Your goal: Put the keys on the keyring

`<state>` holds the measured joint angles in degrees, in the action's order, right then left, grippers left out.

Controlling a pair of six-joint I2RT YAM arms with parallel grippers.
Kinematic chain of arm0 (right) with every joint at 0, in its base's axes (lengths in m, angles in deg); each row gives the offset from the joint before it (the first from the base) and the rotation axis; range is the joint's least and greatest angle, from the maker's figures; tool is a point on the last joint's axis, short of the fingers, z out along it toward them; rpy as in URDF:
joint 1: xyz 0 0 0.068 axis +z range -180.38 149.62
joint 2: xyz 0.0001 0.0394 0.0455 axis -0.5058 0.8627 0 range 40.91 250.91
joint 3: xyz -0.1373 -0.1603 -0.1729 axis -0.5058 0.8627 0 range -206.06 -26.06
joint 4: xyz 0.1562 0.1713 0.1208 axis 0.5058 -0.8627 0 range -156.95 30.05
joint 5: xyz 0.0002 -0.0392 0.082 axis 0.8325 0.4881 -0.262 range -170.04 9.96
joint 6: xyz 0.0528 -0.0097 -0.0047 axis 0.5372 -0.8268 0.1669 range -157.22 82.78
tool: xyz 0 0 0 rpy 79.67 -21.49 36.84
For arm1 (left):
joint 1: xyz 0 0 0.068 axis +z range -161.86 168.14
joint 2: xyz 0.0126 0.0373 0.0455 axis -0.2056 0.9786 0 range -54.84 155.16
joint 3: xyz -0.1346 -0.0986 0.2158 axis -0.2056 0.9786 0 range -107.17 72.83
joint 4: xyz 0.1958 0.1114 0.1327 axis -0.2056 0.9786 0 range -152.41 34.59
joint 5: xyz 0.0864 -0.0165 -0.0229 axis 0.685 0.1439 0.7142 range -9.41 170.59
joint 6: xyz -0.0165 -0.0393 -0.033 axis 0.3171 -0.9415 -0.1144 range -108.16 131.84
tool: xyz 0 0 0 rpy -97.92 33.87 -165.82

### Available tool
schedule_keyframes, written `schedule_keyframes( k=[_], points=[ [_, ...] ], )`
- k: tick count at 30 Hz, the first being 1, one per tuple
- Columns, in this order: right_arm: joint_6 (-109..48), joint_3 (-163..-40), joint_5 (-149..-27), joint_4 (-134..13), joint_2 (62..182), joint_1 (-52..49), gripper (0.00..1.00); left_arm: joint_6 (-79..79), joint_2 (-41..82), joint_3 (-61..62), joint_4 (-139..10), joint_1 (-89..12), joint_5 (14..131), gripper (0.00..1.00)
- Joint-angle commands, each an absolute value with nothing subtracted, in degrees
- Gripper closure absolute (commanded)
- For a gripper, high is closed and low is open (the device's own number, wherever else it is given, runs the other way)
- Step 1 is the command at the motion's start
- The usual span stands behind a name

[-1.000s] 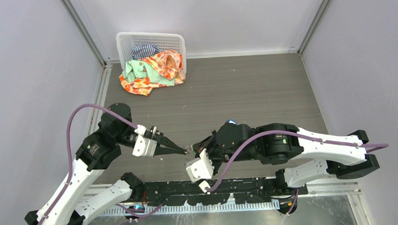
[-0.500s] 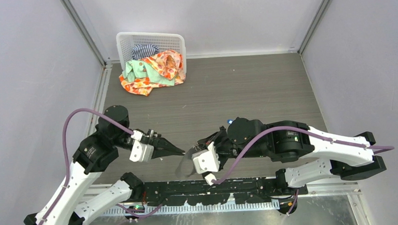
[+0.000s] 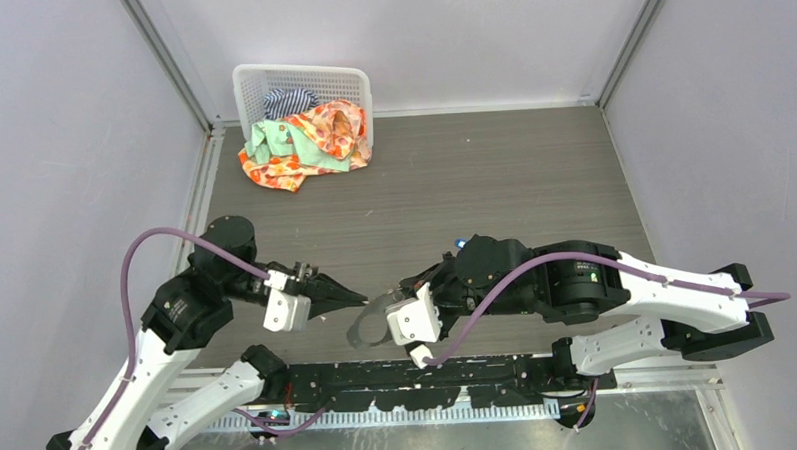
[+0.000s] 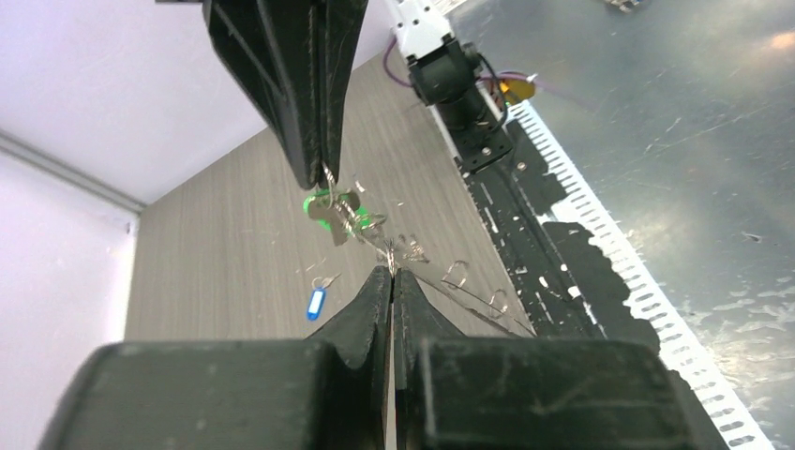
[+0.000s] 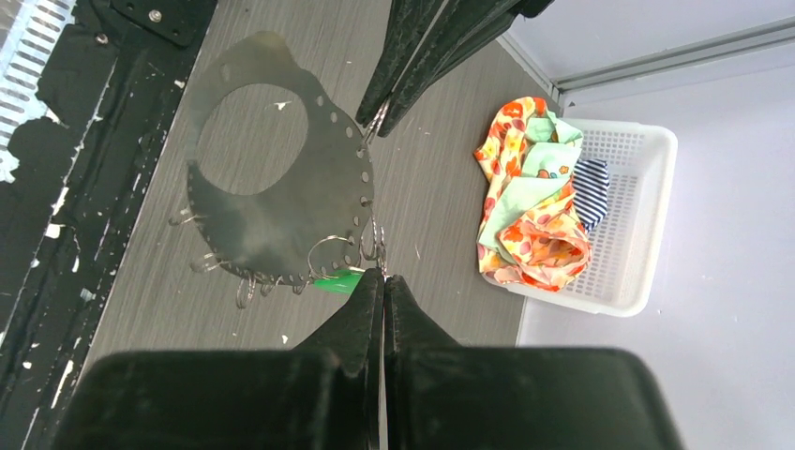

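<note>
- The keyring (image 5: 281, 225) is held between the two end effectors, over the near edge of the bench (image 3: 493, 182).
- The left end effector (image 4: 392, 272) is pressed together on the keyring's rim.
- The right end effector (image 5: 382, 275) is pinched shut on a fringe loop further along that rim.
- The green key (image 4: 323, 208) is seen hanging just beside the right tips.
- The blue key (image 4: 316, 303) is seen lying on the bench, apart from the keyring.

Left hand (image 3: 355, 299) and right hand (image 3: 395, 291) both pinched closed, tips close together over near edge of desk (image 3: 513, 171), grey keyring (image 3: 363, 328) hanging between them, tiny blue key (image 3: 460, 244) just behind right arm, white basket (image 3: 309, 68) of clothes (image 3: 306, 138) at far left corner
</note>
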<state>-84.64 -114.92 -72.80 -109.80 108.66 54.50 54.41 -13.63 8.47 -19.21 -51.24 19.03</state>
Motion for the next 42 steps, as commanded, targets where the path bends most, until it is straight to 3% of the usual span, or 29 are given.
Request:
schedule_keyframes(
  k=[1,3,6,9,12,17,29,42],
  points=[
    [-83.7,-118.8,-70.6,-110.4,107.5,54.1,0.99,55.3,-15.3,9.8,-21.5,-51.4,24.5,0.99],
    [-83.6,-119.8,-70.4,-111.2,108.0,54.1,0.99,55.1,-15.7,10.4,-22.7,-51.4,27.9,0.95],
    [-83.7,-121.4,-70.2,-112.5,109.0,54.1,0.99,54.1,-16.1,10.5,-23.5,-51.4,30.3,0.78],
    [-83.6,-123.0,-69.8,-113.8,110.1,54.0,0.99,53.7,-16.5,9.9,-23.1,-51.4,30.8,0.47],
    [-83.2,-124.6,-69.4,-115.3,111.5,54.1,0.99,53.8,-16.2,8.2,-21.8,-51.4,31.2,0.38],
    [-83.1,-125.9,-69.3,-116.3,112.6,54.1,0.99,51.4,-14.2,6.2,-23.3,-51.5,30.2,0.39],
    [-82.8,-127.3,-70.8,-115.9,114.4,54.1,0.99,43.9,-8.2,7.1,-29.4,-51.4,22.8,0.59],
    [-83.0,-127.1,-71.3,-114.6,115.4,54.1,0.99,31.4,-8.9,10.0,-34.6,-51.5,17.8,0.61]
  ],
)
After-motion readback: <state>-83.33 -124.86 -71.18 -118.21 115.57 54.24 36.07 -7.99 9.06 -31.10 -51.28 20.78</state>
